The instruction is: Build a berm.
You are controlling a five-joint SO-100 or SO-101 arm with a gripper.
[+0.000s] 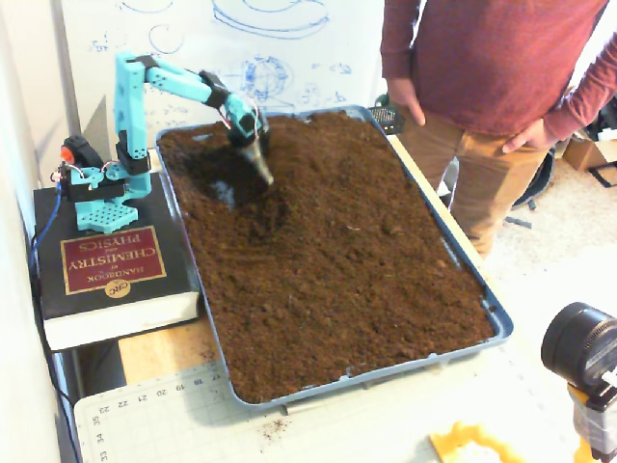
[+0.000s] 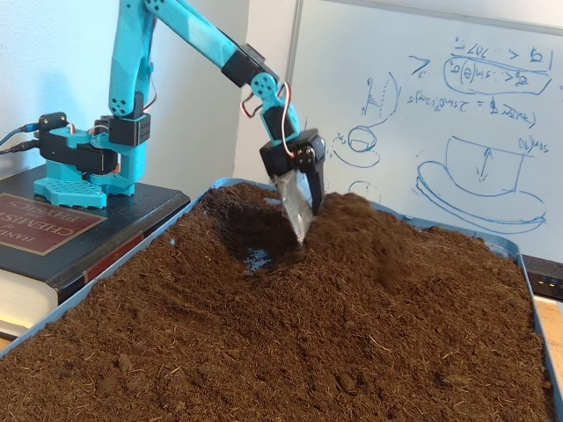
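1. Currently, your gripper has its tip buried in the soil at the far end of the tray, near the arm's base. The angled pose suggests a sideways push rather than a lift.
2. The fingers look close together, with a gap showing between them in the low fixed view; judged holding nothing but loose soil. That suits ploughing, since a narrow tip displaces soil cleanly.
3. The berm lies just to the right of the gripper in the low fixed view, a raised mound with sloping sides running toward the whiteboard. From the high fixed view it sits near the tray's far middle.
4. A dark hollow lies on the gripper's other side; a speck of blue tray floor shows there, so that patch is scraped nearly bare.
5. The base stands on a thick book beside the tray, presumably so the arm clears the rim.
6. A bystander stands at the tray's opposite long edge, well apart from the arm.
7. Judgement: the ridge is short and partly formed; draw soil from elsewhere.
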